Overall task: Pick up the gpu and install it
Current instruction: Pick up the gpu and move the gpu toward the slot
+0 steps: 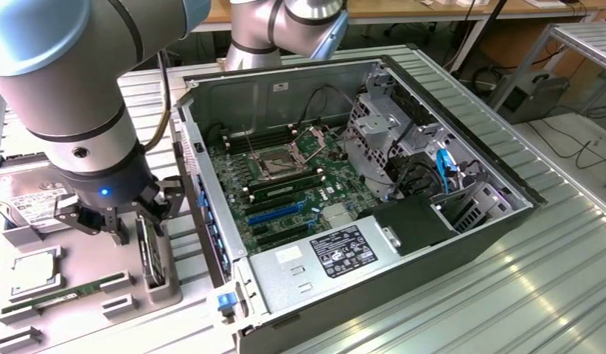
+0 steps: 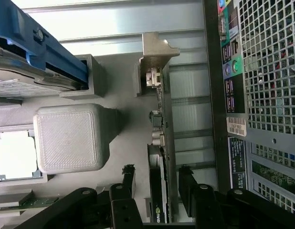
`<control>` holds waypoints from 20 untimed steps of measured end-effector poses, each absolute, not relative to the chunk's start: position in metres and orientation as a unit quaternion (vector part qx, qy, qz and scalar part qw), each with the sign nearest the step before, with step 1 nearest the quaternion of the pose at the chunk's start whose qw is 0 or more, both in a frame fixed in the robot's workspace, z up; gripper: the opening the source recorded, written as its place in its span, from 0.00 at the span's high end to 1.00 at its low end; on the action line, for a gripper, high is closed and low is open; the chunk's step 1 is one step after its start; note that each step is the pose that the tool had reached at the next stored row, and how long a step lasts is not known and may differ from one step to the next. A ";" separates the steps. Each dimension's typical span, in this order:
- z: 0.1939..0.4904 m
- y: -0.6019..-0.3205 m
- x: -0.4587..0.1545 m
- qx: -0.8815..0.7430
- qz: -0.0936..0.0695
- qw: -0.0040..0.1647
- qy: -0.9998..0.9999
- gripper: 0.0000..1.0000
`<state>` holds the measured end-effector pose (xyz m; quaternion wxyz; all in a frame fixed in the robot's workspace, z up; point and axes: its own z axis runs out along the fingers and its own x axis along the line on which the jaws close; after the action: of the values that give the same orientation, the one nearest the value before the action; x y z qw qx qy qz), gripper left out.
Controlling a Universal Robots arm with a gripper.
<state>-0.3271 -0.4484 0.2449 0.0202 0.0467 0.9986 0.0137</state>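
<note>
In the left part of the exterior view, the silvery and black gripper [image 2: 157, 168] points down over a smooth grey tray [image 1: 72, 322]. It is open, and its two fingers stand on the two sides of the gpu [image 2: 158, 176], with nothing gripped. The gpu is thin, flat and dark, and it stands on its edge at the right side of the tray; it has a bent bracket of silvery metal. At the left edge of the exterior view there is also a green memory stick [image 1: 67, 297], narrow and long, between grey holders.

In the middle is the computer case [image 1: 382, 276], open, of dull metal sheet with a black outer side; inside lies a green circuit board [image 1: 283, 184]. The table [image 1: 480, 287] under it is of ribbed, shiny metal. Behind, at the top, are a wooden bench [image 1: 402, 10] and another robot arm [image 1: 273, 33].
</note>
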 end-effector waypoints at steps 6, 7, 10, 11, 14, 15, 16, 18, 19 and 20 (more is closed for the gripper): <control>0.243 -0.446 -0.328 0.047 0.014 0.021 0.999 0.50; 0.243 -0.446 -0.328 0.047 0.014 0.021 0.999 0.50; 0.243 -0.447 -0.328 0.047 0.014 0.021 0.999 0.50; 0.243 -0.448 -0.328 0.047 0.015 0.021 0.999 0.50; 0.243 -0.449 -0.328 0.047 0.016 0.021 0.999 0.50; 0.243 -0.449 -0.328 0.047 0.016 0.021 0.999 0.50; 0.243 -0.449 -0.328 0.047 0.016 0.021 0.999 0.50; 0.243 -0.449 -0.328 0.047 0.016 0.021 0.999 0.52; 0.243 -0.449 -0.328 0.047 0.016 0.021 0.999 0.59; 0.243 -0.449 -0.328 0.047 0.016 0.021 0.999 0.59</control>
<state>-0.3282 -0.4493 0.2426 0.0211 0.0469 0.9985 0.0164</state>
